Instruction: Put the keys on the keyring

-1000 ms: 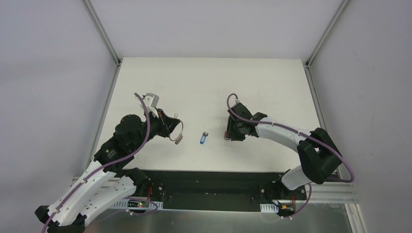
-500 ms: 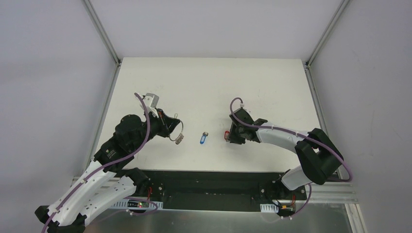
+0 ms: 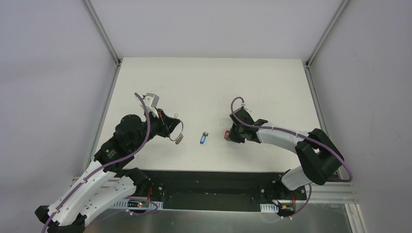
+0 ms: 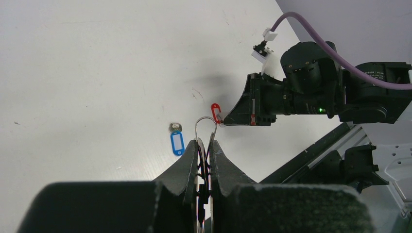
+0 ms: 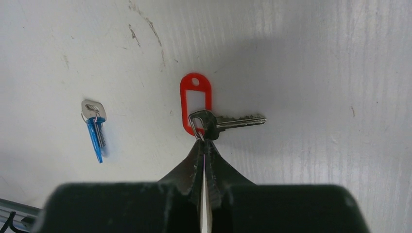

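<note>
The left claw [image 4: 204, 145] pinches the keyring [image 4: 206, 124] above the worktop [image 4: 97, 73]. The right claw [image 5: 204, 143] is pressed together on the loop of the red key [image 5: 228, 121]. The blue key [image 5: 96, 131] lies apart, and neither is threaded yet.

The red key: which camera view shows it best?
The right wrist view: the red key lies large and sharp, tag and blade visible, the right gripper closed at its small ring. The left wrist view shows the red key small, only its tag clear. The top view shows a red speck.
</note>
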Robot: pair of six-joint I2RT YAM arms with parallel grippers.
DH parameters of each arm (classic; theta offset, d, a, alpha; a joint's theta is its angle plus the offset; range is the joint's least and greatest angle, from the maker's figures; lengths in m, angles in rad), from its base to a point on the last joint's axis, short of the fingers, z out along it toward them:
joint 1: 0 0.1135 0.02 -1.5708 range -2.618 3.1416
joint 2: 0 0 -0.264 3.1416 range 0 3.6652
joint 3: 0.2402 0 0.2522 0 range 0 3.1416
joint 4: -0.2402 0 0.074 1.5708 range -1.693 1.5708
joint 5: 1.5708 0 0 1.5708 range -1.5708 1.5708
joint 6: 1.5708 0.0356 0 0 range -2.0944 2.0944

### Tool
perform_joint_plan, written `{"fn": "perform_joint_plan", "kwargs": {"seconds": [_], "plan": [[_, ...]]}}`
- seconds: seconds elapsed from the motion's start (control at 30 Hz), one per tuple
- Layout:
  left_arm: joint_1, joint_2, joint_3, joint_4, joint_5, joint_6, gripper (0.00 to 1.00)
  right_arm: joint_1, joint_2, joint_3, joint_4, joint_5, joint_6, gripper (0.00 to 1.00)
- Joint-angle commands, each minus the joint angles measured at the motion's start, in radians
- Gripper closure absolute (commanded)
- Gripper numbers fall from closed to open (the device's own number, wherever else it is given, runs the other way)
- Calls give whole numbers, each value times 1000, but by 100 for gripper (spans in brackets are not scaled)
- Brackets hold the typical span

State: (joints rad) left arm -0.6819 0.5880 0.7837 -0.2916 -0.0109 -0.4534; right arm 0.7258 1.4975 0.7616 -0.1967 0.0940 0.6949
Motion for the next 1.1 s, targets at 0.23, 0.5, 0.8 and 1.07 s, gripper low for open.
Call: {"fn": "perform_joint_plan", "kwargs": {"seconds": [0.23, 0.5, 0.8, 1.07], "plan": [[-8, 13, 34, 31, 9, 20, 100, 13, -168, 24, -63, -21, -56, 100], [-8, 0, 7, 94, 76, 55, 100, 14, -378, 84, -143, -297, -159, 100], [-8, -36, -109, 378, 221, 97, 100, 16, -477, 210, -149, -667, -208, 100], [-8, -38, -221, 682, 375, 135, 100, 43, -479, 244, 62, -824, -60, 100]]}}
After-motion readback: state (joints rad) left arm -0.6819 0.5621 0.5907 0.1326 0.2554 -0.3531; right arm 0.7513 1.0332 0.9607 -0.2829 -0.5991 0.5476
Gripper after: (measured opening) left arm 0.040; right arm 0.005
